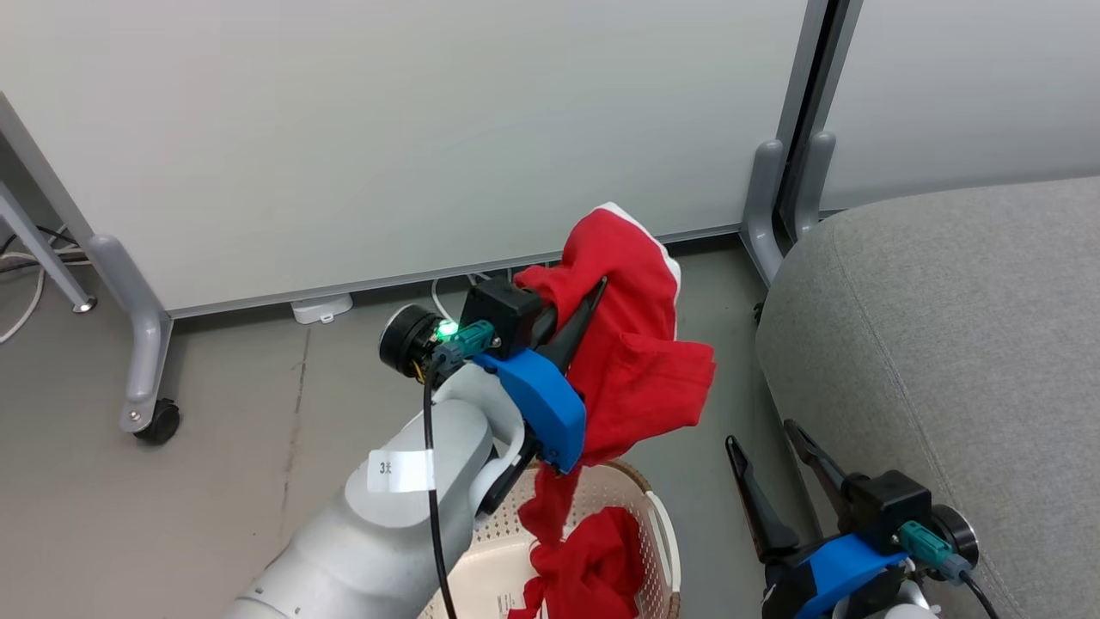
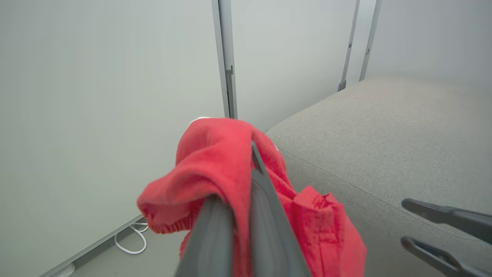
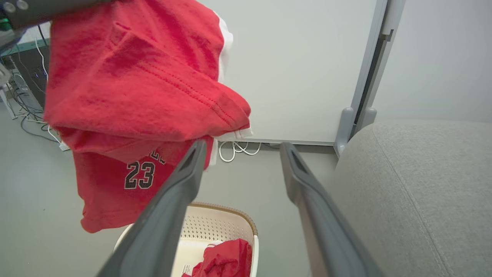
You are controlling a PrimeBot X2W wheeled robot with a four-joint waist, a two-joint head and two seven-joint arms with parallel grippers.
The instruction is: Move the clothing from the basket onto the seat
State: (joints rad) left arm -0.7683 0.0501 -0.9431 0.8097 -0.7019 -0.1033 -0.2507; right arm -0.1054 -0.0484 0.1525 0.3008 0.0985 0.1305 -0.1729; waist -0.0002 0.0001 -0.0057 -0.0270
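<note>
My left gripper [image 1: 591, 297] is shut on a bright red garment [image 1: 640, 344] with white trim and holds it in the air above the basket [image 1: 663, 526]. The cloth drapes over the fingers [image 2: 265, 200] and hangs down; the right wrist view shows a "23" printed on the garment [image 3: 134, 84]. More red clothing [image 1: 595, 569] lies bunched in the cream perforated basket [image 3: 221, 225]. The grey seat [image 1: 945, 344] stands to the right of the held garment. My right gripper [image 1: 760, 432] is open with nothing between its fingers [image 3: 307, 192], low between the basket and the seat [image 3: 423, 184].
A white partition wall on grey wheeled feet [image 1: 146, 404] runs along the back. Two grey post feet [image 1: 778, 206] stand at the seat's rounded corner. White cables [image 3: 234, 149] lie on the grey floor under the partition.
</note>
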